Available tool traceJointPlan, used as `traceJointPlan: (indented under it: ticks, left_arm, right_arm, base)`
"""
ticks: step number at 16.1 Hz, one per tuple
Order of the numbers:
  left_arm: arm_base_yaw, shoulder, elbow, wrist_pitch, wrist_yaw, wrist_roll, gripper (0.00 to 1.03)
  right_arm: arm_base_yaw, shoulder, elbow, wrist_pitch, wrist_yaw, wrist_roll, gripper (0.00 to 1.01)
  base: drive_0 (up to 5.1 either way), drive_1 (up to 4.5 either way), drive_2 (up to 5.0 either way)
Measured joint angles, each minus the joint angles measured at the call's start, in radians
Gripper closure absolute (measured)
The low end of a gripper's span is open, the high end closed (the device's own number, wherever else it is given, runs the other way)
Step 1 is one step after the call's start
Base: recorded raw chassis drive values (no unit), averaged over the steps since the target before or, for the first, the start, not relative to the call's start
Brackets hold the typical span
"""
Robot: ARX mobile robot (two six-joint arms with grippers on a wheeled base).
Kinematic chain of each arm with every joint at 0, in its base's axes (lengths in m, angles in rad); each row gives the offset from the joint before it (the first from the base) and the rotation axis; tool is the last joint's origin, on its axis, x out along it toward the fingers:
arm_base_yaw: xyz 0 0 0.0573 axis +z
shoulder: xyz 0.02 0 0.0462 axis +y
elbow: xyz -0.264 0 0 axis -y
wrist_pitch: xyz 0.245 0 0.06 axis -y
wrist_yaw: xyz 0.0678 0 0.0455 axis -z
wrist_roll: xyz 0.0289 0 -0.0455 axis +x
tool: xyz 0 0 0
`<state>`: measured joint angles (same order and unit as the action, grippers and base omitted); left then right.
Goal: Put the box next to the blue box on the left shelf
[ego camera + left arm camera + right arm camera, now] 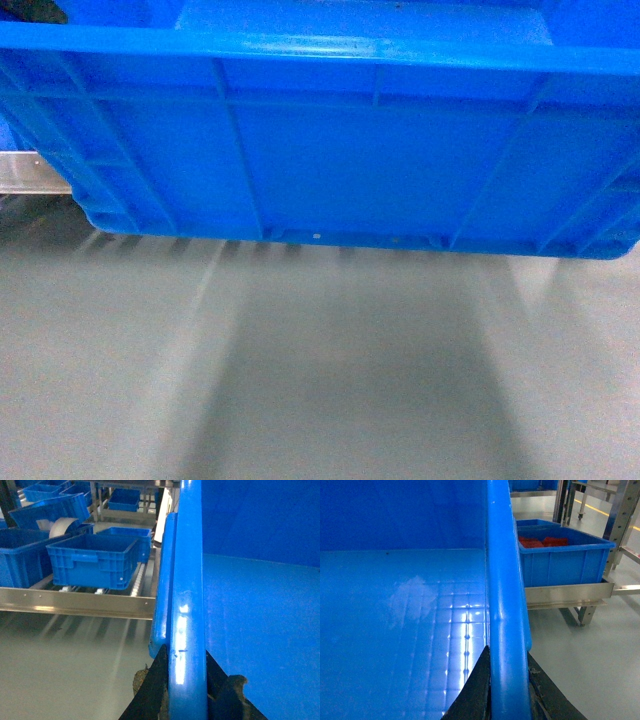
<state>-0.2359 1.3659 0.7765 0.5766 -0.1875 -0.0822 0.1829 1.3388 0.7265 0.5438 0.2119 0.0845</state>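
Both end effectors clamp the box (350, 170) rims.
Approach the left shelf (75, 602) crooked and you'll ram its lip.

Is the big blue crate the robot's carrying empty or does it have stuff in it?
Empty as far as visible: both wrist views show the crate with bare, glossy floor and inner walls; the left gripper and right gripper clamp its rims.

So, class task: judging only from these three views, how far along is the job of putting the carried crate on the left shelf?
Done: both grippers, left and right, clamp opposite rims of the blue crate, which hangs above the grey floor. In hand: carrying it toward the roller shelf, still short of its front lip. Left: setting it on the rollers next to the smaller blue box.
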Motion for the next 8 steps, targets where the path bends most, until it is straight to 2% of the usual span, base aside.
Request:
traceJointPlan:
  ticks: [8]
  left_arm:
    - [0.000,0.000,0.000,-0.006,-0.002,0.001,0.94]
  right_arm:
    - [0.000,0.000,0.000,-0.005,0.000,-0.001,0.92]
  base:
    - [0.0,0.00,0.0]
